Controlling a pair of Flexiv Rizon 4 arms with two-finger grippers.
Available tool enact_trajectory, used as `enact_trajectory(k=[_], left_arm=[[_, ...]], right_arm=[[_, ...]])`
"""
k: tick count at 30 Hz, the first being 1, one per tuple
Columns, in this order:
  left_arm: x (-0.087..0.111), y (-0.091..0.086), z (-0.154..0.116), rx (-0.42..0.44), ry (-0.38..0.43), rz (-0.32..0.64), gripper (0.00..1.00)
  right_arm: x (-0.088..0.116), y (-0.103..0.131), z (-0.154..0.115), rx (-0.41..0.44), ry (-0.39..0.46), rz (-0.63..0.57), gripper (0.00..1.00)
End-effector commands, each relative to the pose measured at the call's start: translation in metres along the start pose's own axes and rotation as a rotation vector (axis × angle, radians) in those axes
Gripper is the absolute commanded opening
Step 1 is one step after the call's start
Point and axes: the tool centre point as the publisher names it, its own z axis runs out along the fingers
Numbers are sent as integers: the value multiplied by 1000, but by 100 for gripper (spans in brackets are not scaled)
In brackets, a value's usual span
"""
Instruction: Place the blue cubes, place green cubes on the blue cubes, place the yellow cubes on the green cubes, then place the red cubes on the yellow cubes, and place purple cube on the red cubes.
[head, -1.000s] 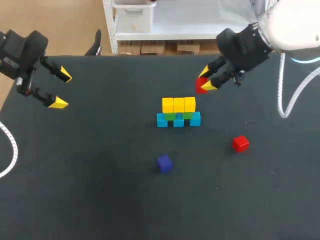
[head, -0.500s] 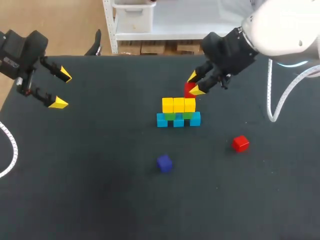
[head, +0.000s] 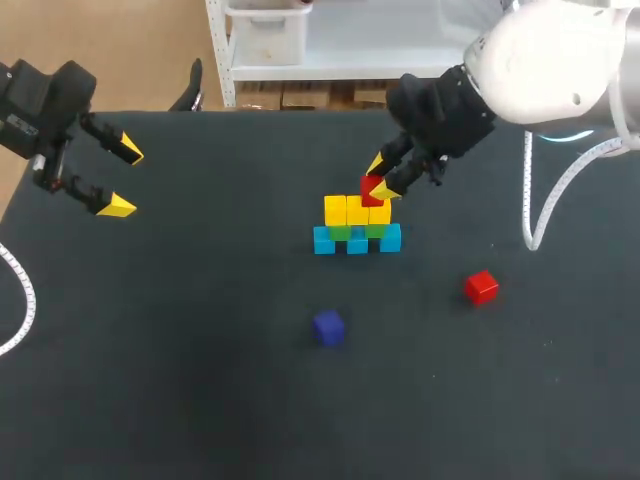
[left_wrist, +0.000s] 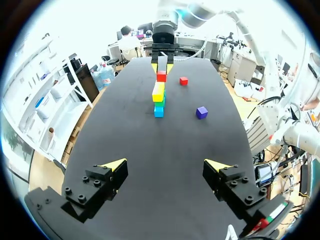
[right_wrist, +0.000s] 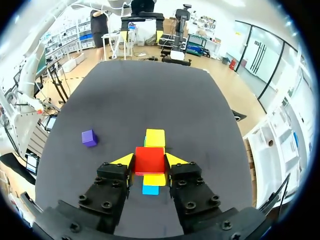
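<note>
My right gripper (right_wrist: 149, 161) is clamped on a red cube (head: 371, 188), one finger on each side, holding it over the right end of the yellow cubes (head: 346, 210); I cannot tell whether it touches them. The yellow cubes form a row of three on green cubes (head: 341, 233), which sit on a row of blue cubes (head: 324, 241) near the middle of the worktop (head: 200, 380), toward its far edge. A second red cube (head: 481, 287) lies toward the right edge, well apart. The purple cube (head: 328, 326) lies nearer the front edge than the blue cubes. My left gripper (head: 118, 178) hangs over the far left corner, fingers spread, holding nothing.
</note>
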Motion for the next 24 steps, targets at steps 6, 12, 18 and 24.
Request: enact_trajectory(k=[6, 12, 18, 24], left_arm=[[1, 0, 0, -1, -3, 3, 100], [1, 0, 0, -1, -3, 3, 100], [1, 0, 0, -1, -3, 3, 100], [1, 0, 0, -1, -3, 3, 100]], right_arm=[[2, -3, 1, -5, 20, 13, 0], [3, -3, 2, -7, 23, 19, 0], [2, -4, 3, -8, 26, 19, 0], [3, -6, 4, -9, 27, 19, 0]])
